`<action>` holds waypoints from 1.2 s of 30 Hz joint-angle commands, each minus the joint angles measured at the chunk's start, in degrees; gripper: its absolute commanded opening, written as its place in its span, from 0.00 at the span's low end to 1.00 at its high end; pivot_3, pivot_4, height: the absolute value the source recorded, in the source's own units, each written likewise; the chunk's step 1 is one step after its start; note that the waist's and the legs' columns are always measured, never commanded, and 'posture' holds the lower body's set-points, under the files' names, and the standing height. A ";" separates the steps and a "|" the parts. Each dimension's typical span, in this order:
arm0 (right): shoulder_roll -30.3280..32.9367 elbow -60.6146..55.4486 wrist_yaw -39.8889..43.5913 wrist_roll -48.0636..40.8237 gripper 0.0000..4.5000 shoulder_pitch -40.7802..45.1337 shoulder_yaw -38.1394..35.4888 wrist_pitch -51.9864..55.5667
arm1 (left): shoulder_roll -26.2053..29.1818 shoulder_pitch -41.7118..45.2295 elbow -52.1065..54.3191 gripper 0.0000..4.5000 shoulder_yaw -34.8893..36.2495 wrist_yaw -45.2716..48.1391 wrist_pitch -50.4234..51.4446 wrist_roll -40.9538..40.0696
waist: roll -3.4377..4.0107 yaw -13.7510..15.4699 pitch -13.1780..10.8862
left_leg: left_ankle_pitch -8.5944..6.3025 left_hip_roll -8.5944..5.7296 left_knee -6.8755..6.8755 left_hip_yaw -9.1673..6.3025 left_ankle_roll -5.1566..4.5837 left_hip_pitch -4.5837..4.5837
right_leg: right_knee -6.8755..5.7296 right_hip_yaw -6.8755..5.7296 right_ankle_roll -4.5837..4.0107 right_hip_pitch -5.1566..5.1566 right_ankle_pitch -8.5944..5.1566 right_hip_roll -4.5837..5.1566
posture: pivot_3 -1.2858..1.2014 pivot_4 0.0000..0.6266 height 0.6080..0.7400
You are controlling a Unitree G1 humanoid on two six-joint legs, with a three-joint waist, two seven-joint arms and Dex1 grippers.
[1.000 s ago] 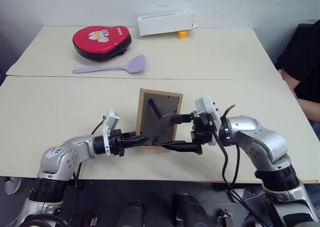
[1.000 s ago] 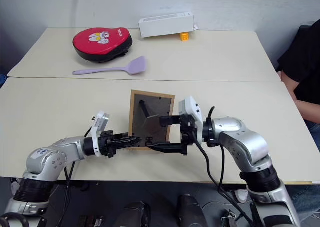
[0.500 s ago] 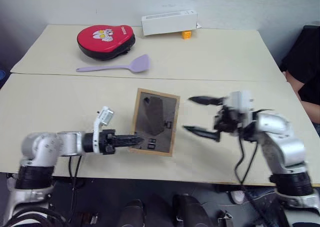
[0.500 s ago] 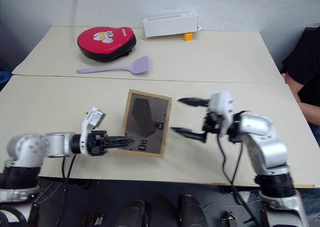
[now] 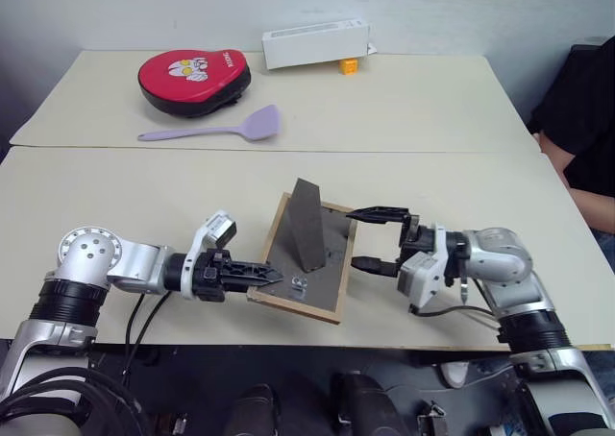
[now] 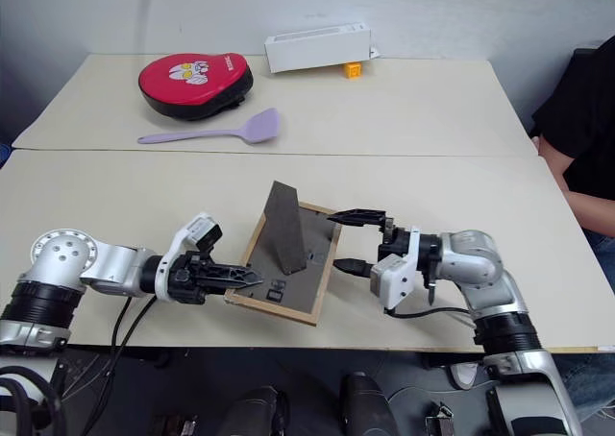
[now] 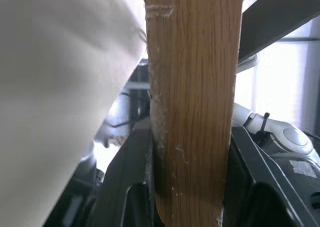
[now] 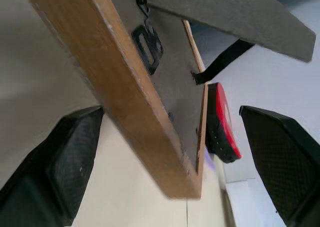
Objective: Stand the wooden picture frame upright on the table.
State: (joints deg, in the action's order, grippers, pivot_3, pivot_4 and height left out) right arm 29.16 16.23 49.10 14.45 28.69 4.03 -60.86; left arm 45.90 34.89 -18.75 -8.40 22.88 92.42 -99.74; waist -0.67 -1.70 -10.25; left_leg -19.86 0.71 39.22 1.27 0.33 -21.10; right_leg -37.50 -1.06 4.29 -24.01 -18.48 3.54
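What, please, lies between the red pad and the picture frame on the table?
The purple spatula lies between the red pad and the frame, seen in both eye views; otherwise bare table.

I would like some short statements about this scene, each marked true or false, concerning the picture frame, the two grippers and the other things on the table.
1. The left gripper grips the edge of the wooden picture frame. True; the left wrist view shows the wood between its fingers.
2. The right gripper is shut on the frame. False: its jaws are open, straddling the frame's right edge.
3. The frame's fold-out stand is swung out from the back panel. True.
4. The frame stands upright on the table. False: it is tilted with its back up, held at its left edge.
5. The purple spatula lies on top of the red pad. False: it lies on the table in front of the pad.
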 commanded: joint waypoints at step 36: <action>3.08 -14.82 -1.26 -52.53 0.28 -2.15 6.72 56.06 | 8.57 -27.31 25.08 1.00 22.34 31.75 -68.27 47.95 | 0.07 -0.03 -0.05 | 0.11 0.07 -0.10 -0.03 0.13 0.01 | 0.15 -0.06 -0.16 0.01 -0.08 -0.04 | 0.52 0.24 1.00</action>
State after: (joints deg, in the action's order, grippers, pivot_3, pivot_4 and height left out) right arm 30.81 8.34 43.58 -24.67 25.87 12.86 -19.67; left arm 55.05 8.69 2.81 12.71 49.66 31.25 -56.96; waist -0.60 -1.73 -10.31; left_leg -19.77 0.78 39.13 1.23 0.44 -21.08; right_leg -37.37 -1.11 4.13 -24.00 -18.56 3.52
